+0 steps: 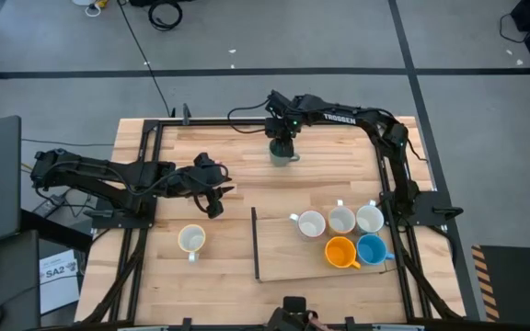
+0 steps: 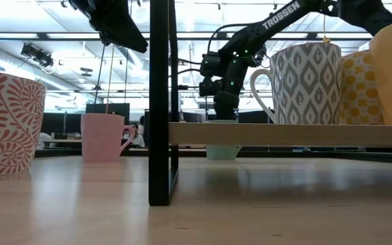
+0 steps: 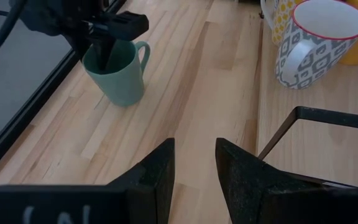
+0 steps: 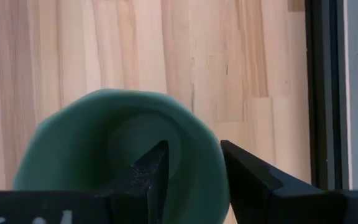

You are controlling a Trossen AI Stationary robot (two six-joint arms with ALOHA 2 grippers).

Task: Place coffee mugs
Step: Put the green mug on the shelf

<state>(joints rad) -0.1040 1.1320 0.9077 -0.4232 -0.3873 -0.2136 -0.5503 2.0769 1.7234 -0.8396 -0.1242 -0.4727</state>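
A green mug [image 1: 283,156] [image 3: 120,74] [image 4: 104,143] stands upright on its base on the table, near the far edge. My right gripper [image 1: 283,145] [image 4: 194,162] is open and comes down over its rim, one finger inside the mug and one outside its wall. I see no touch. My left gripper [image 1: 214,200] [image 3: 194,165] hangs open above the table's left middle, with nothing between its fingers. Several mugs stand on a raised wooden shelf [image 1: 283,262] at the right: three white ones [image 1: 341,219], an orange one [image 1: 339,251] and a blue one [image 1: 372,249].
A white mug with a red pattern [image 1: 191,239] [image 2: 5,122] stands alone near the table's front left. A pink mug [image 2: 104,136] shows in the low view, farther back. The shelf's black frame post [image 2: 160,102] rises at the shelf's left end. Bare wood lies between the green mug and the shelf.
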